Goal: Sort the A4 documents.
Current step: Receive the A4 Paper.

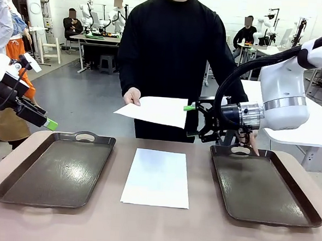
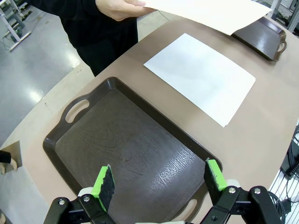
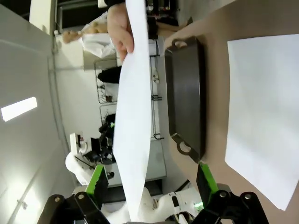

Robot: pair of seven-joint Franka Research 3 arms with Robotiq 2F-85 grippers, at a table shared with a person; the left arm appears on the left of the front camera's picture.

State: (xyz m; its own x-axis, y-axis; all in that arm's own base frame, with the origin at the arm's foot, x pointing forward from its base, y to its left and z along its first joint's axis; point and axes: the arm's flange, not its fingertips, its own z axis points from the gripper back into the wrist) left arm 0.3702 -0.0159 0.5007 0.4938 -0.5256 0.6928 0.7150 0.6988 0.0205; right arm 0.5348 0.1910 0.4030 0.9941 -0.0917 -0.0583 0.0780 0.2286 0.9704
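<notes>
A4 documents number two here. The held sheet (image 1: 156,110) hangs in the air, pinched at one edge by the person's hand (image 1: 132,96). Its opposite edge reaches our right gripper (image 1: 191,121). In the right wrist view this sheet runs edge-on up between our two fingers, closer to one pad (image 3: 98,179) than the other. That gripper's jaws are spread fully and have not clamped on the paper; we cannot tell whether a pad touches it. The right tray (image 1: 263,184) lies below and to the right of this gripper's fingers.

The flat sheet (image 1: 157,177) lies on the table (image 1: 154,229), well below the right gripper and off to its side, between the two trays and touching neither.

Our left gripper (image 2: 161,175) is also spread fully and holds nothing. It hovers above the left tray (image 2: 126,154), which lies directly under its fingers. The flat sheet lies beyond that tray's right rim.
</notes>
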